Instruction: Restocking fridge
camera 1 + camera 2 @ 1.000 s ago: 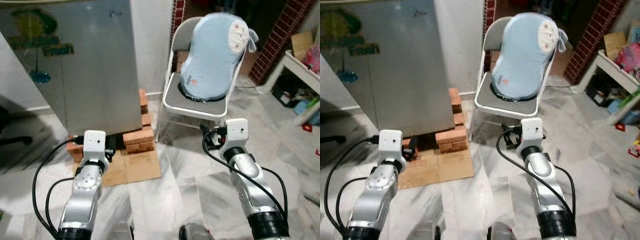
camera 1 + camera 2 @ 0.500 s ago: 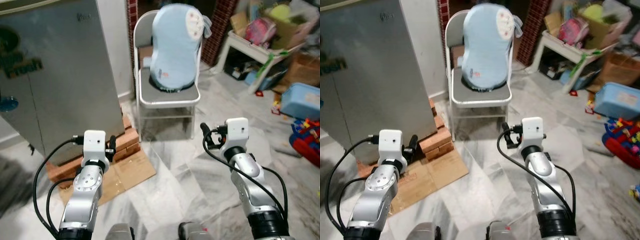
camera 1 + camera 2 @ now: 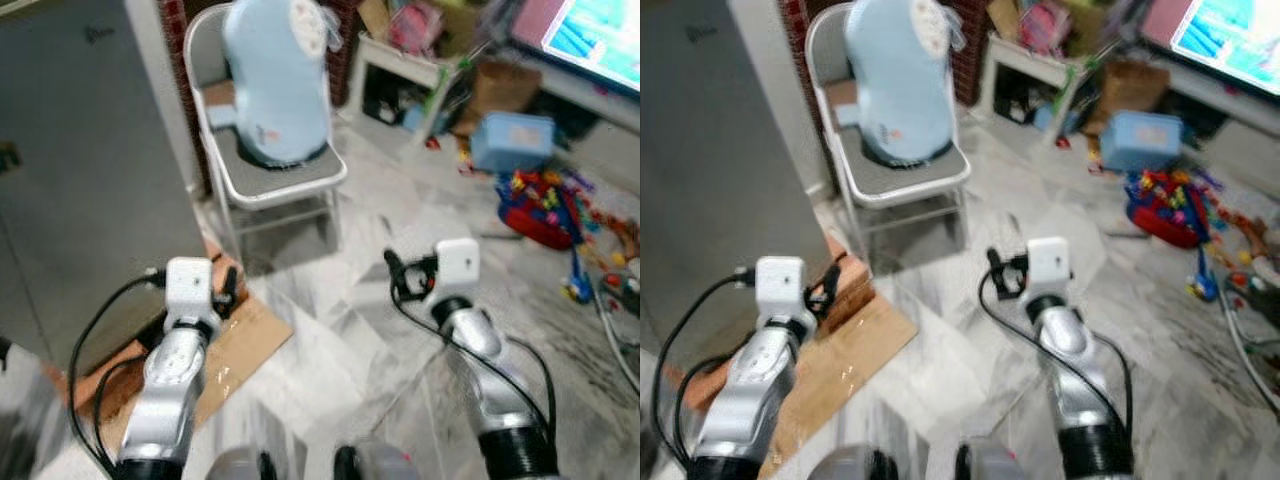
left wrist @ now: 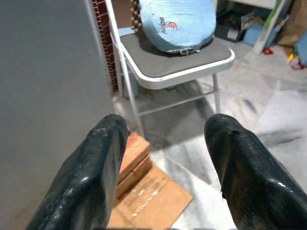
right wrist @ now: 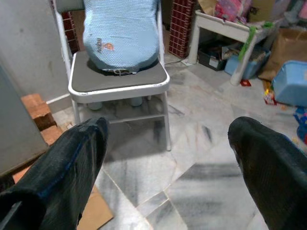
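Observation:
The grey fridge (image 3: 70, 180) stands shut at my left, raised on red bricks (image 3: 845, 290). My left gripper (image 3: 228, 290) is held low in front of me, close to the fridge's near corner and above a sheet of cardboard (image 3: 240, 340). In the left wrist view its fingers (image 4: 100, 163) are spread wide with nothing between them. My right gripper (image 3: 395, 275) hovers over the marble floor and points toward the chair. Its fingers (image 5: 72, 163) are also wide apart and empty.
A folding chair (image 3: 300, 190) with a pale blue cushion (image 3: 275, 80) stands just right of the fridge. Further right are a low white table (image 3: 400, 65), a blue box (image 3: 510, 140), scattered toys (image 3: 545, 200) and a lit screen (image 3: 600, 35).
The camera has swung to the right: fridge and chair slid left in the picture, while toys and a screen came into view. Both arms have shifted a little, the right one more, fingers still spread.

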